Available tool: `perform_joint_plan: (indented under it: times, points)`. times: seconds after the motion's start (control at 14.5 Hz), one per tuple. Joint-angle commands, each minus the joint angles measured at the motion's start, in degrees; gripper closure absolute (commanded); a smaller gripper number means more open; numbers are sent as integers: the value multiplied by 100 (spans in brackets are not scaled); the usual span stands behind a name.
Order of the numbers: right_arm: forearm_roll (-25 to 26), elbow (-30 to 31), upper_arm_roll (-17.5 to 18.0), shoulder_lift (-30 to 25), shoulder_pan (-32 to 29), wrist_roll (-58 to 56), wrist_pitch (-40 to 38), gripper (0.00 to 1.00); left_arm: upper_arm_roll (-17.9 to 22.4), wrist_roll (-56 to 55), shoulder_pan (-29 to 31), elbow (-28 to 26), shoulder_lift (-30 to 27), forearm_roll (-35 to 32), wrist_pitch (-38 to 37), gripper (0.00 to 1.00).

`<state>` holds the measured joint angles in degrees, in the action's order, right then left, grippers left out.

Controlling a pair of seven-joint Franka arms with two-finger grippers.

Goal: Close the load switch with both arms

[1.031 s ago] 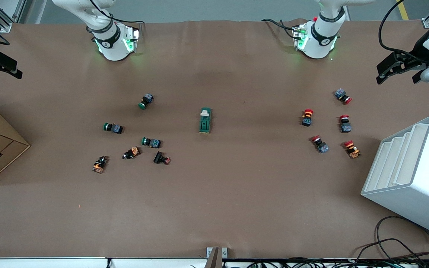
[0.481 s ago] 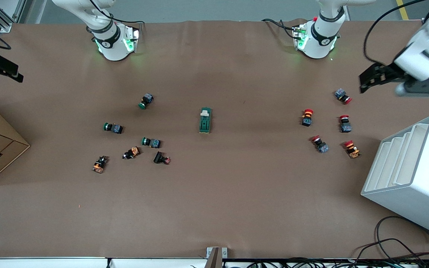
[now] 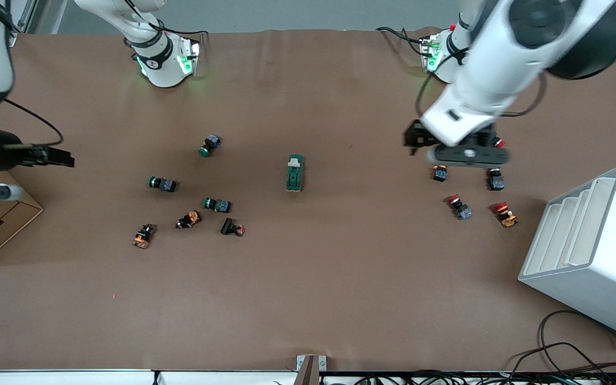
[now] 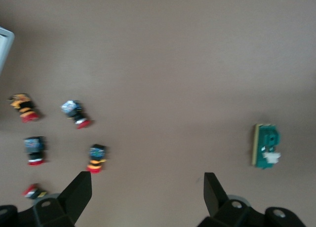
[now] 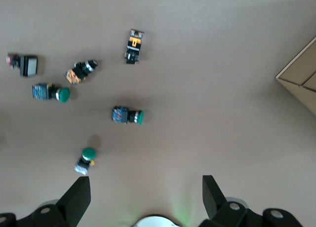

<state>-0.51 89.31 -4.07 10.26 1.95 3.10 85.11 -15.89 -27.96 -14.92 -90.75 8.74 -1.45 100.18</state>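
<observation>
Rectangular green load switch (image 3: 294, 172), brown paper table (image 3: 340, 267)

Load switch (image 3: 294, 173): small elongated dark-green block with a whitish-cream handle piece at its 12 o'clock end in the front view, lying flat on the brown table at mid-table (long axis 12-to-6 o'clock), untouched.

Both arms hang aloft, left claw (image 4: 147, 185) and right claw (image 5: 145, 187) apparently spread.

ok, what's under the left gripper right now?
The left gripper, open, hangs over the red-capped push-buttons. The front view shows five; the arm covers some caps. The load switch lies apart, mid-table.
</observation>
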Motion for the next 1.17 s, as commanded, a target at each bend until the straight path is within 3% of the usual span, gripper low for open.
perform_joint_plan:
  times: [0.0, 0.21, 0.55, 0.69, 0.83, 1.1]
  points:
    - [-255, -19, 29, -15, 454, 1521, -12, 0, -2, -769, -509, 137, 373, -189, 395, 0]
    - [-686, -1, 29, 142, 998, 3270, 119, 0, -20, -2183, -1291, 137, 803, -1031, 739, 0]
    - [-1065, 604, 38, 301, 2167, 5391, 1532, 0, -11, -3723, -2144, 76, 1384, -1463, 1432, 0]
    - [-1100, 771, 38, 563, 2668, 6084, 2243, 0, -20, -4459, -2434, -483, 1385, -1865, 2141, 0]
    - [-1223, 790, 38, 836, 2950, 6482, 2676, 0, -28, -4875, -2541, -820, 1367, -2227, 2592, 0]
    - [-1223, 790, 38, 1390, 3373, 6835, 3458, 0, -81, -5157, -2884, -1102, 1359, -2544, 2673, 0]
